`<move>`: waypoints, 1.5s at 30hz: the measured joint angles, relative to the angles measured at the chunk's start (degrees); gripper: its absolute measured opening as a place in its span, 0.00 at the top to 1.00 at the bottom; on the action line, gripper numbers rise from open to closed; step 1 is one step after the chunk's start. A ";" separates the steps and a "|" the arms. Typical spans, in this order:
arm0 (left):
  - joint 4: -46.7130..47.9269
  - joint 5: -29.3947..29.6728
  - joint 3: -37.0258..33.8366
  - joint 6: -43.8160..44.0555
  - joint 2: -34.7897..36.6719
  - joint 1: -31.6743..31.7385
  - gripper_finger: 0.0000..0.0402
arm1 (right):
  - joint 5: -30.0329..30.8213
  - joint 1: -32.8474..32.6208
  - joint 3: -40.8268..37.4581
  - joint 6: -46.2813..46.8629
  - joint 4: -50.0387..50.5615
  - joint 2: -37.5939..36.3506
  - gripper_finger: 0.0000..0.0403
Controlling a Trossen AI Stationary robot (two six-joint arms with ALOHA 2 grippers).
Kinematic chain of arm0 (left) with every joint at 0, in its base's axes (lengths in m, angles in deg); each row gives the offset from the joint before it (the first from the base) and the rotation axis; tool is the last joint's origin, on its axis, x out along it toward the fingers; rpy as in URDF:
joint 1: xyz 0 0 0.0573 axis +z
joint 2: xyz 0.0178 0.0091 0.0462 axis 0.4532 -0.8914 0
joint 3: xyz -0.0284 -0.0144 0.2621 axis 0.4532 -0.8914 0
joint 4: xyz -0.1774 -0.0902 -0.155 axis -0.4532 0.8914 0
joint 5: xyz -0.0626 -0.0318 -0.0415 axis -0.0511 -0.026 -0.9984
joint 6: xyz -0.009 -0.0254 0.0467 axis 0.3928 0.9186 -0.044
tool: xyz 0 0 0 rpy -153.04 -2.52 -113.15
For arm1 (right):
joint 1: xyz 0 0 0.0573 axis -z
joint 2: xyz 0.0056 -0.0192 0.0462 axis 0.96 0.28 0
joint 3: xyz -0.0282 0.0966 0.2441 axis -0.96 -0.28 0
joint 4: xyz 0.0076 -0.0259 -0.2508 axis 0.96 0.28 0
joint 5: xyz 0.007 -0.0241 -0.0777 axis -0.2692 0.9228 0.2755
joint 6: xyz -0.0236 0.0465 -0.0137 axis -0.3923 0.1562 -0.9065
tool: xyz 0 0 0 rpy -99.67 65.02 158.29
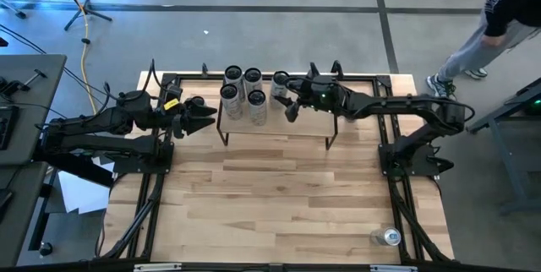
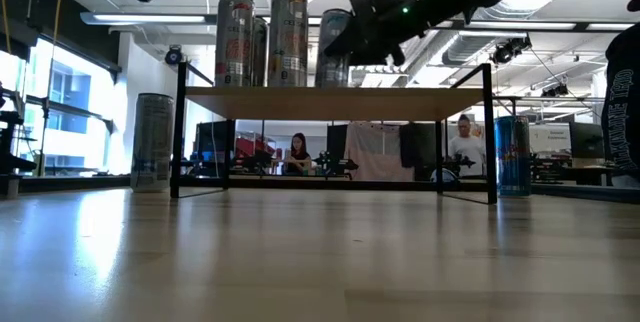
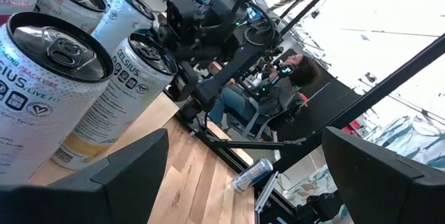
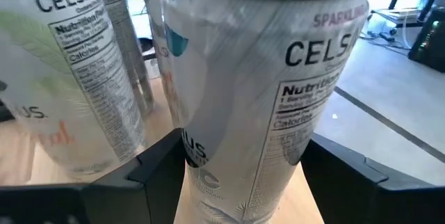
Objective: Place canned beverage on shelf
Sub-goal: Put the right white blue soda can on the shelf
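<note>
High view: light wood table (image 1: 287, 196) inside a black rail frame (image 1: 152, 187), grey floor around it; a person (image 1: 499, 19) walks past the far right corner; two more people sit in the room behind, seen in the low view.
Shelf (image 1: 275, 130) stands along the table's far edge, light wood top on thin black legs.
Left arm waits at the shelf's left end, left gripper (image 1: 203, 118) with fingers spread, nothing between them.
Right gripper (image 1: 286, 95) reaches over the shelf's far middle; its fingers bracket a white can (image 4: 264, 99), which stands on the shelf top; whether they press it or have let go, cannot tell.
Cans counted: four (image 1: 243, 95) grouped on the shelf's far left part, plus the one at the right gripper; one loose can (image 1: 387, 237) stands near the table's near right corner; low view shows two more standing beside the shelf's ends.
</note>
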 joint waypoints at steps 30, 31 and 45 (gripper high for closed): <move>0.02 0.63 0.01 -0.11 0.00 0.00 0.13 | -0.44 1.07 11.20 -3.55 14.39 4.93 0.39; 0.02 0.63 0.00 -0.10 0.00 0.00 0.13 | -0.45 1.07 11.20 -3.55 14.50 4.93 0.39; 0.04 0.61 0.02 -0.09 0.00 -0.02 0.13 | -0.45 1.07 11.14 -3.54 15.57 4.67 0.39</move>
